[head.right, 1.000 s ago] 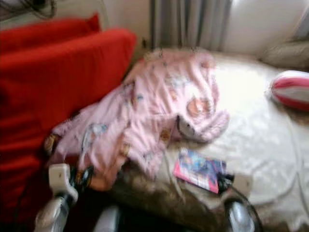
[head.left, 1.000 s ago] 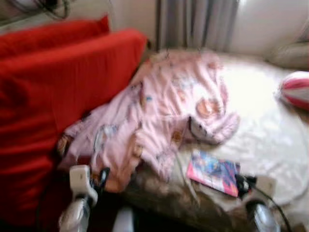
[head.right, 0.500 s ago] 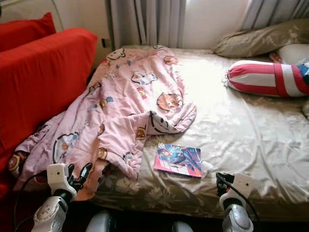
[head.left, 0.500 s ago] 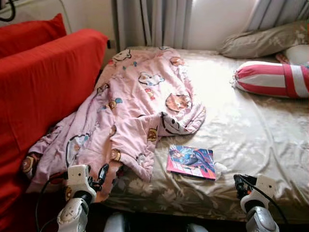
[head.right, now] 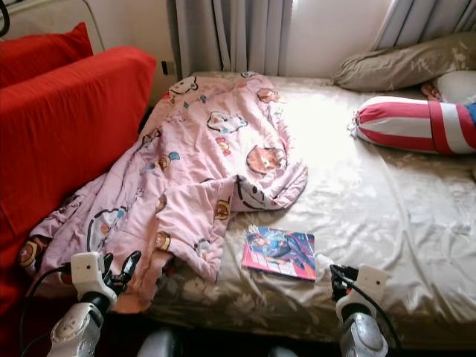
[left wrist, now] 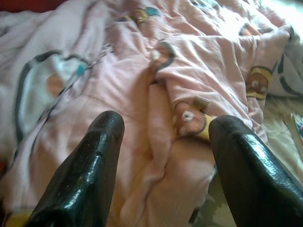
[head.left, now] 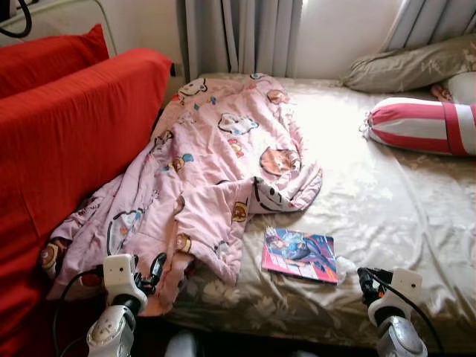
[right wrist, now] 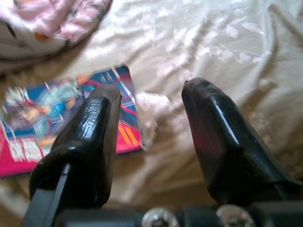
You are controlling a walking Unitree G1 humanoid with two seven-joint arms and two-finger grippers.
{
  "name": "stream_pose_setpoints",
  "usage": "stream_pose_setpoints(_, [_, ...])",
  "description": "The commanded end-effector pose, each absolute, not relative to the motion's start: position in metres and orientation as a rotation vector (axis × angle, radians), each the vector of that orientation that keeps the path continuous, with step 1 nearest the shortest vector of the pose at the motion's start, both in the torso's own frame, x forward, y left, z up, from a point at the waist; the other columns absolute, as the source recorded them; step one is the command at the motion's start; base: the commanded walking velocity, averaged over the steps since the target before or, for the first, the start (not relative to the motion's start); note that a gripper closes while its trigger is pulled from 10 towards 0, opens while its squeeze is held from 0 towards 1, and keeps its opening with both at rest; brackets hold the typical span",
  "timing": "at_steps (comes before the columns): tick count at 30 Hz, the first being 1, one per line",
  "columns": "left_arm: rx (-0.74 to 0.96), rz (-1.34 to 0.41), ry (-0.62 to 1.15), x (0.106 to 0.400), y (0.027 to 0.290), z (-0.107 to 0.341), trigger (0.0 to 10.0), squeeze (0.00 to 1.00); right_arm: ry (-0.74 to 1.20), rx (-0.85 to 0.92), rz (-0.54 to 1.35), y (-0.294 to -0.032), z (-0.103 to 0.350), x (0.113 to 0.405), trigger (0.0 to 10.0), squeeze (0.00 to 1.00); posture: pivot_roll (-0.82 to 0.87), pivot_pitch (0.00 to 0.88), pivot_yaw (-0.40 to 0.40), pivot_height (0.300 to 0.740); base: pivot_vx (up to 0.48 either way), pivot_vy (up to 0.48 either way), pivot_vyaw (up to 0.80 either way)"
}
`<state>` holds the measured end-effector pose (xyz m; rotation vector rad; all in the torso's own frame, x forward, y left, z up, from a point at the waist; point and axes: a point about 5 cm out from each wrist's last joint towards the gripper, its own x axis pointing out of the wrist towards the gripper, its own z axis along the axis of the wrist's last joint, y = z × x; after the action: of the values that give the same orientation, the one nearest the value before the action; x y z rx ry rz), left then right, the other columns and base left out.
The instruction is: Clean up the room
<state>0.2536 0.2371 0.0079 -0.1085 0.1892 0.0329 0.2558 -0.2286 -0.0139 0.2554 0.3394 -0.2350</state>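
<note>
Blanket: I see the pink cartoon-print blanket [head.left: 216, 171] crumpled on the bed's left half, its long axis running from the far head end by the curtain down toward me, the near end spilling over the bed edge against the red sofa [head.left: 67, 126].
Book: a colourful book [head.left: 299, 254] lies flat on the sheet, just right of the blanket's near corner, its long side roughly along the bed's near edge.
Bed: beige floral sheet [head.left: 387, 208], with a red-and-white striped bolster [head.left: 424, 125] and an olive pillow [head.left: 409, 63] at the far right.
Left gripper: left gripper [left wrist: 163, 161] spread, hovering near the blanket's hanging end; the left wrist view shows the folds and a bear print between its 2 fingers, detail the head views lack.
Right gripper: right gripper [right wrist: 151, 137] spread, near the bed's front edge; the right wrist view shows the book's corner beside 1 finger and a small white lump on the sheet next to it.
</note>
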Motion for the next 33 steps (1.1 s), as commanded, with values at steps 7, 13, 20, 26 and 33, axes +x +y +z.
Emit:
stream_pose_setpoints(7, [-0.117, 0.007, 0.192, 0.257, 0.226, 0.007, 10.0, 0.0, 0.337, 0.252, -0.259, -0.236, -0.015, 0.252, 10.0, 0.0, 0.02, 0.0, -0.029, 0.633, 0.319, 0.0, -0.11])
stream_pose_setpoints(13, [-0.12, 0.014, 0.192, 0.256, 0.225, 0.007, 10.0, 0.0, 0.343, 0.241, -0.23, -0.234, -0.013, 0.255, 10.0, 0.0, 0.02, 0.007, -0.035, 0.633, 0.261, 0.0, 0.0])
stream_pose_setpoints(20, [-0.12, 0.006, 0.178, 0.255, 0.223, 0.008, 10.0, 0.0, 0.398, 0.114, -0.05, -0.225, -0.009, 0.266, 10.0, 0.0, 0.04, 0.073, -0.039, 0.633, 0.0, 0.0, 0.0])
stream_pose_setpoints(26, [-0.112, -0.03, 0.135, 0.245, 0.218, 0.015, 10.0, 0.0, 0.454, -0.126, 0.141, -0.227, 0.007, 0.287, 10.0, 0.0, 0.08, 0.179, -0.02, 0.633, 0.0, 0.0, 0.0])
stream_pose_setpoints(33, [-0.076, -0.073, 0.135, 0.23, 0.222, 0.023, 10.0, 0.0, 0.545, -0.43, 0.312, -0.232, 0.019, 0.3, 10.0, 1.0, 0.12, 0.296, 0.011, 0.633, 0.0, 0.0, 0.0])
